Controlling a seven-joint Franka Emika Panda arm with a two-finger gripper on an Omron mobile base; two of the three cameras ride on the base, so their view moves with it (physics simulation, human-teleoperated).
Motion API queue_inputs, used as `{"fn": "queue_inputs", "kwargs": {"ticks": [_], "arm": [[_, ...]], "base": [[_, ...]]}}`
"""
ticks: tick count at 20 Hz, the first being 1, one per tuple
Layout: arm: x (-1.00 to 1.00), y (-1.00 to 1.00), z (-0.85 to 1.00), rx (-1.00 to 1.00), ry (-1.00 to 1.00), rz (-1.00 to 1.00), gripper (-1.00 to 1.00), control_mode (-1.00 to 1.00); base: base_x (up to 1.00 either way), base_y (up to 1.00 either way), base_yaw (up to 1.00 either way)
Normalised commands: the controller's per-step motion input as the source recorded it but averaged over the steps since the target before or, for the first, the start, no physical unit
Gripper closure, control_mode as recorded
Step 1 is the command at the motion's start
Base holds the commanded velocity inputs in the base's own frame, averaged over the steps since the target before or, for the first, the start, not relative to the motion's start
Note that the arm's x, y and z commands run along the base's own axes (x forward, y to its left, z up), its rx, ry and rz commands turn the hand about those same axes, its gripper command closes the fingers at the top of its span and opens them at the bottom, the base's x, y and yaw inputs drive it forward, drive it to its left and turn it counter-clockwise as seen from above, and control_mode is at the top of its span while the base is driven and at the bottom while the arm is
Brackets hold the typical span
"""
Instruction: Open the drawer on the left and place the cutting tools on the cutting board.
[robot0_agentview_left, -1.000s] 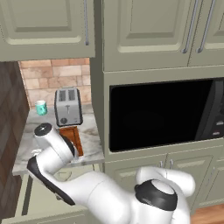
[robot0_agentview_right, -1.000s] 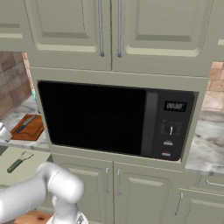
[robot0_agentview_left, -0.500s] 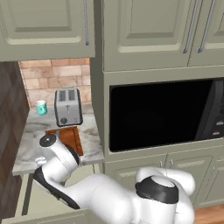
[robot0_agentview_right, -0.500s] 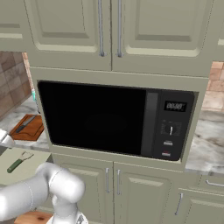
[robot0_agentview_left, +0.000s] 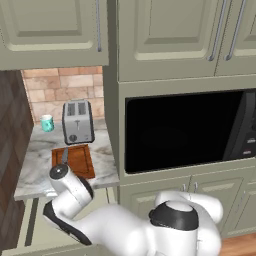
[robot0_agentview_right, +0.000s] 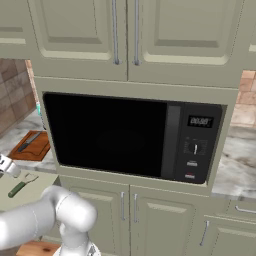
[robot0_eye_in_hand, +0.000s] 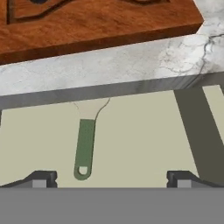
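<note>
hovering low in the hand view, the end effector (robot0_eye_in_hand: 109, 177) has its two dark tips set far apart at the bottom corners, wide open, nothing between them. centre of that frame: a green-handled tool (robot0_eye_in_hand: 84, 148) lies flat on the beige floor of the open drawer (robot0_eye_in_hand: 144, 140); its pale head runs up under the bench edge, so the tool's type cannot be told. marble bench (robot0_eye_in_hand: 131, 61) crosses the upper half of the frame, and the cutting board (robot0_eye_in_hand: 87, 22) sits on it along the top edge.

left base view: cutting board (robot0_agentview_left: 75, 159) at centre left, on the bench, in front of the toaster (robot0_agentview_left: 77, 121); a knife (robot0_agentview_left: 64, 156) rests on the board's left part. teal cup (robot0_agentview_left: 47, 122) left of the toaster. microwave (robot0_agentview_left: 190, 130) at centre right.

right base view: open drawer (robot0_agentview_right: 30, 186) at lower left, green-handled tool (robot0_agentview_right: 17, 188) inside; cutting board (robot0_agentview_right: 34, 145) above it at left.
</note>
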Motion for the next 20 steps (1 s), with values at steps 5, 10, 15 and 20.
{"fn": "queue_inputs", "kwargs": {"ticks": [5, 10, 15, 20], "arm": [[0.07, 0.0, -0.43, 0.0, 0.03, 0.02, -1.0, -1.0], [0.19, 0.0, -0.38, 0.0, 0.05, 0.01, -1.0, -1.0], [0.12, 0.0, -0.34, 0.0, 0.05, 0.0, -1.0, -1.0], [0.04, 0.0, -0.29, 0.0, 0.03, 0.0, -1.0, -1.0]], "base": [[0.0, 0.0, 0.0], [0.0, 0.0, 0.0], [0.0, 0.0, 0.0], [0.0, 0.0, 0.0]]}}
